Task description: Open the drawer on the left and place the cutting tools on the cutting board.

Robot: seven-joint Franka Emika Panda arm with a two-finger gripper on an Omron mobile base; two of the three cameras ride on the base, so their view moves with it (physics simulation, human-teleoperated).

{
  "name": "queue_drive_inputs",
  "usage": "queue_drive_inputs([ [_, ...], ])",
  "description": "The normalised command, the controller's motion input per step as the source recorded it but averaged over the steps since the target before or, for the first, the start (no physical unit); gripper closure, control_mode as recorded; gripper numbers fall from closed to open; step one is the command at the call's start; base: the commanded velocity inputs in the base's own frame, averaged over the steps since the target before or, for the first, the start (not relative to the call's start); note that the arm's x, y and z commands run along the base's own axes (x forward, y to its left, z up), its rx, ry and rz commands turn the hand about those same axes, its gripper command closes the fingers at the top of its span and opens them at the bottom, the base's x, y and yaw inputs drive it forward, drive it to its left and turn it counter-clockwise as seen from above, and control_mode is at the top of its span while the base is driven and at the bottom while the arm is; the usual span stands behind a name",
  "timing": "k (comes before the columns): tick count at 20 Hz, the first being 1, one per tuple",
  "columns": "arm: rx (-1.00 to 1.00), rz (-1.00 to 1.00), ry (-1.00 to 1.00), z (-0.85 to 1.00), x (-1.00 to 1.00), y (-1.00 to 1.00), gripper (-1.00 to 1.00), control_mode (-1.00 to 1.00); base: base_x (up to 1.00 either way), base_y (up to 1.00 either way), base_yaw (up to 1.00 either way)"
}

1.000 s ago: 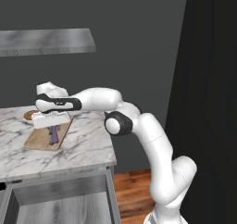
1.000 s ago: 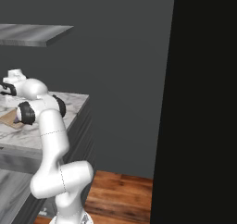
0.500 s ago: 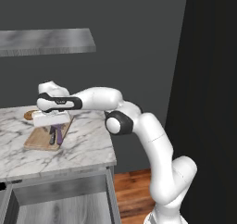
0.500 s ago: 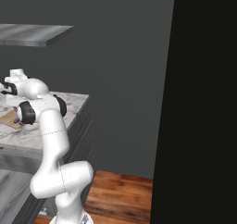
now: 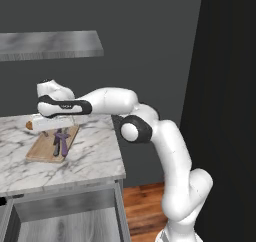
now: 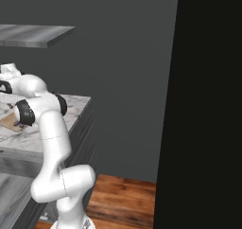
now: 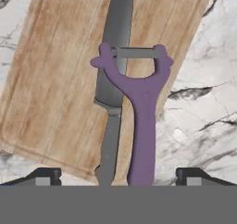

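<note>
While the gripper [image 7: 118, 174] is held open above the board [image 7: 60, 79], nothing is grasped; the knife [image 7: 113, 79] and purple tool [image 7: 139, 107] are laid side by side, touching, on it.

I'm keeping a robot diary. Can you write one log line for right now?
tool: open, above board | purple tool: on cutting board, overlapping knife | drawer: open
</note>
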Motion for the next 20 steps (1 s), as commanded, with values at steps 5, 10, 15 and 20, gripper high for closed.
queue_drive_inputs([
  [5, 0.0, 0.0, -0.16, 0.36, -0.83, -0.32, -1.0, -1.0, 0.0, 0.0, 0.0],
  [10, -0.01, 0.0, -0.1, 0.25, -0.95, -0.9, -1.0, -1.0, 0.0, 0.0, 0.0],
  [15, 0.0, 0.0, -0.06, 0.28, -0.91, -1.0, -1.0, -1.0, 0.0, 0.0, 0.0],
  [20, 0.0, 0.0, 0.0, 0.42, -0.6, -1.0, -1.0, -1.0, 0.0, 0.0, 0.0],
])
